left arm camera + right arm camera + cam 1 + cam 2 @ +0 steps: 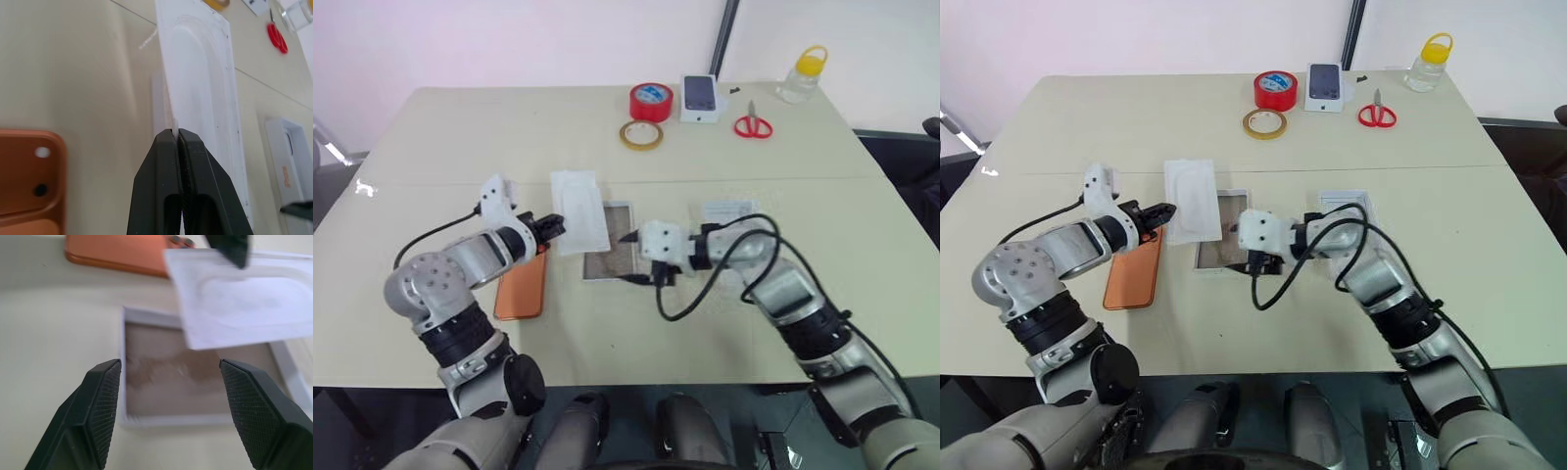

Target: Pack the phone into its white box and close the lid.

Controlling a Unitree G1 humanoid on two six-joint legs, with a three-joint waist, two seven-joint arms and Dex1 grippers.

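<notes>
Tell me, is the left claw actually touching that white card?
Touching: in the left wrist view the left gripper has the white card's edge pinched between its shut fingers.

Far edge — red tape roll (651, 101), scissors (753, 124)

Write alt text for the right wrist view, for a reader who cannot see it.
The right gripper hangs open over the white box, whose brownish floor is bare. A flat white card with an oval outline, pinched at its edge by the left gripper, overlaps the box's far side, and the orange phone lies on the table beyond.
</notes>
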